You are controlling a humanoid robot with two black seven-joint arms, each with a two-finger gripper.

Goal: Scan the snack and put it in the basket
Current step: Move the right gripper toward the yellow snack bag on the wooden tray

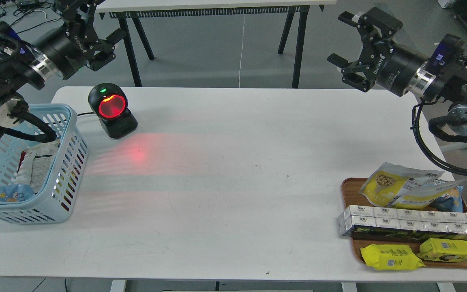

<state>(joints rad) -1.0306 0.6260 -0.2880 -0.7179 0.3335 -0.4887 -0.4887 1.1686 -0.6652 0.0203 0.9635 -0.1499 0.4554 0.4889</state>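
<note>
I take the scanner [112, 110] as my landmark; it sits on the white desk [233, 182], its window glowing red and throwing a red patch on the surface in front of it.

Just left of the scanner, the basket [69, 150] stands at the desk's left edge. Inside I see a pouch [39, 162] lying with its silvery-white, text-covered side up, and a blue crinkly bag [8, 192] near the front corner.

Far right of the scanner, the tray [349, 194] holds the snack [387, 184], a yellow-and-white pouch with nuts pictured on it, lying at the back and overlapping a blue-and-yellow bag [448, 200]. A row of silvery cartons [412, 223] lies across the middle of the tray, and two yellow packs [391, 256] lie at the front.

My left end effector [106, 44] hangs above and just behind the scanner, fingers apart, holding nothing. My right end effector [353, 44] hangs in the air well right of the scanner, above the desk's far edge, fingers spread wide and empty.
</note>
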